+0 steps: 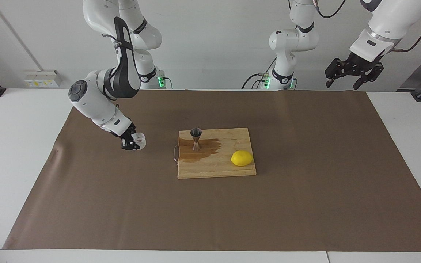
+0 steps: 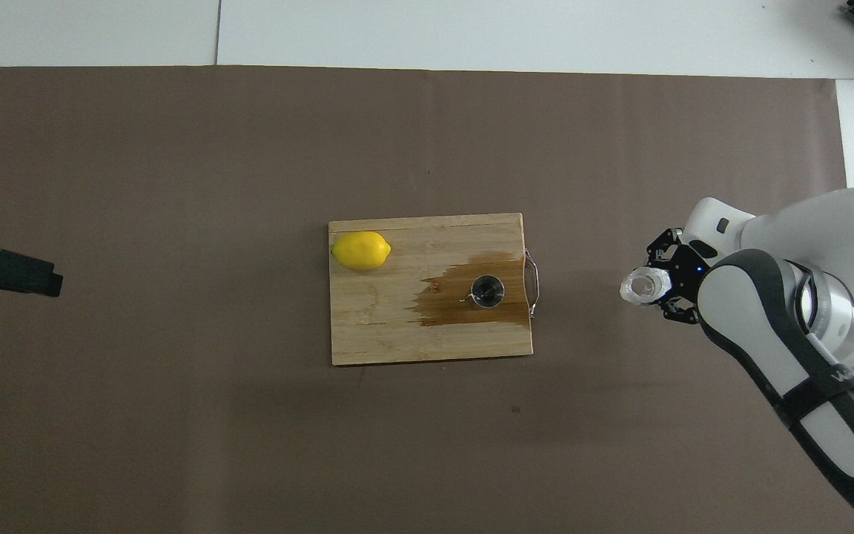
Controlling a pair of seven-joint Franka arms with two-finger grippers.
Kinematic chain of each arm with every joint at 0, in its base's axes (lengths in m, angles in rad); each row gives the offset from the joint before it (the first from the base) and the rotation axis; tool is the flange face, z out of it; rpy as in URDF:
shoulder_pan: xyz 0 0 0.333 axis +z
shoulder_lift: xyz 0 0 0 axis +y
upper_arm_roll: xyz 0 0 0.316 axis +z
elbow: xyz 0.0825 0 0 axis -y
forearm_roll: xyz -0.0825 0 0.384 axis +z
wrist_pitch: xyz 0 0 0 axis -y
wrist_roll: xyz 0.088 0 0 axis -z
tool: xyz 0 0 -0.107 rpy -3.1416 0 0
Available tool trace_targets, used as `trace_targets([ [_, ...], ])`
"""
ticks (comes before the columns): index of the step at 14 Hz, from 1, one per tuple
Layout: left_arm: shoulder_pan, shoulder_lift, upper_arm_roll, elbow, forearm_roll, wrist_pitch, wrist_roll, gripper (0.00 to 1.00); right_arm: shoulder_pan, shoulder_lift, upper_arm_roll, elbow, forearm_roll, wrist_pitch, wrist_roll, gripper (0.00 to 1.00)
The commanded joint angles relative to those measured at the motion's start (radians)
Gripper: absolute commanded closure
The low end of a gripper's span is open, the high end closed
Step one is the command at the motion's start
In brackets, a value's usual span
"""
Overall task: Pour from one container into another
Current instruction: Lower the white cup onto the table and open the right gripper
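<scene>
My right hand (image 1: 132,143) clamped on clear glass cup (image 1: 139,140), cup tilted, low over brown mat (image 1: 86,190), toward right arm's end of bench. On overhead view steel jigger (image 2: 486,290) lies at 9 o'clock from cup, well apart, upright on wet stain of cutting board (image 2: 397,334). Lemon (image 2: 360,250) at board's other end. Right arm nearer. Left hand (image 1: 353,73) open, empty, waiting.

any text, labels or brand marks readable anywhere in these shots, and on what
No text can be read.
Right arm: small lettering on its dark band in the overhead view, too small and slanted to read.
Wall outlet box: yellow stickers, too small to read.
Cutting board, jigger, lemon: no markings show.
</scene>
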State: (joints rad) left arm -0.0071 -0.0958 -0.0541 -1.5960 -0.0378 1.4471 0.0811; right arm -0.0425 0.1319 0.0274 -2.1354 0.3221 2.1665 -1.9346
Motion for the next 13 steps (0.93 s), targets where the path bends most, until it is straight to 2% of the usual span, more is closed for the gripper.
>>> trace_targets([
  [1,-0.008,-0.025,0.008,-0.025,0.021,-0.005,0.008,0.0,-0.042,0.002,0.012,-0.056,0.087,0.058,-0.11,1.0],
  [5,-0.008,-0.025,0.008,-0.025,0.021,-0.005,0.008,0.0,-0.053,0.006,0.012,-0.096,0.109,0.11,-0.161,1.0],
  [6,-0.008,-0.025,0.008,-0.025,0.021,-0.005,0.008,0.0,-0.053,0.005,0.012,-0.11,0.109,0.113,-0.162,0.97],
  [7,-0.008,-0.025,0.007,-0.024,0.021,-0.005,0.008,0.0,-0.053,0.003,0.012,-0.116,0.109,0.127,-0.162,0.86],
  [8,-0.008,-0.025,0.007,-0.024,0.021,-0.005,0.008,0.0,-0.053,0.003,0.012,-0.124,0.109,0.131,-0.162,0.67],
  [9,-0.008,-0.025,0.008,-0.025,0.021,-0.005,0.008,0.0,-0.051,0.0,0.012,-0.127,0.109,0.136,-0.161,0.43],
  [10,-0.008,-0.025,0.008,-0.025,0.021,-0.005,0.008,0.0,-0.048,-0.001,0.012,-0.129,0.11,0.136,-0.161,0.29],
  [11,-0.008,-0.025,0.007,-0.024,0.021,-0.005,0.008,0.0,-0.043,0.0,0.012,-0.127,0.115,0.136,-0.156,0.07],
  [12,-0.008,-0.025,0.008,-0.025,0.021,-0.005,0.008,0.0,-0.042,-0.001,0.012,-0.127,0.117,0.133,-0.155,0.0],
  [13,-0.008,-0.025,0.008,-0.024,0.021,-0.005,0.006,0.0,-0.049,-0.006,0.012,-0.124,0.117,0.121,-0.155,0.0],
])
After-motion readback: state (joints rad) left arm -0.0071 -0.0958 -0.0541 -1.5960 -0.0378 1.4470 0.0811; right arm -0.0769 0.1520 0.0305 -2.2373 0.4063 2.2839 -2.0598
